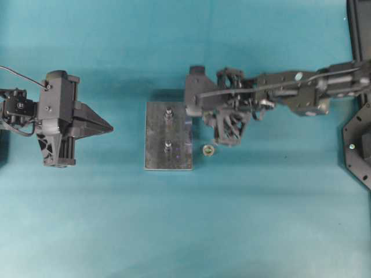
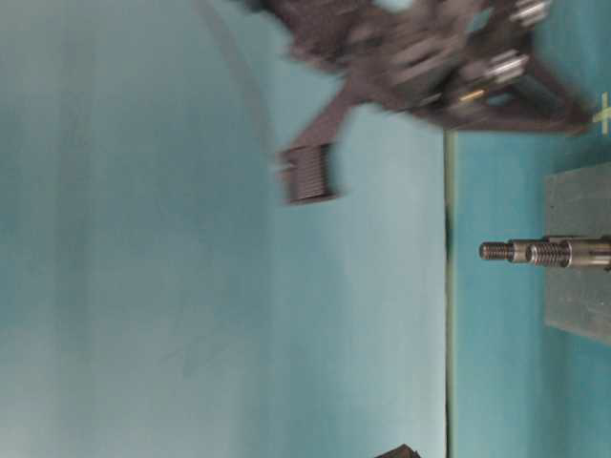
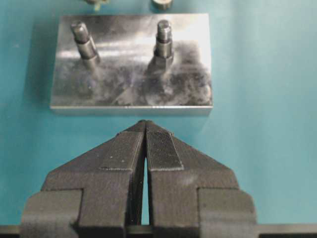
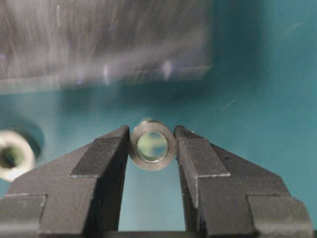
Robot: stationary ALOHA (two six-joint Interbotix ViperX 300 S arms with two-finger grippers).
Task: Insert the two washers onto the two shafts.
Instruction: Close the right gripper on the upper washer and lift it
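You are working in a robotics lab or test cell, not a home or shop. The counter (image 1: 174,231) is covered edge to edge in plain teal sheeting, as is the backdrop behind it. A machined steel plate (image 1: 156,139) with two threaded shafts (image 1: 168,112) sits mid-counter as a fixture. Two black robot arms flank that plate, one at each side, with exposed cabling. Right of the plate, a perforated black mounting bracket (image 1: 356,145) borders the counter.
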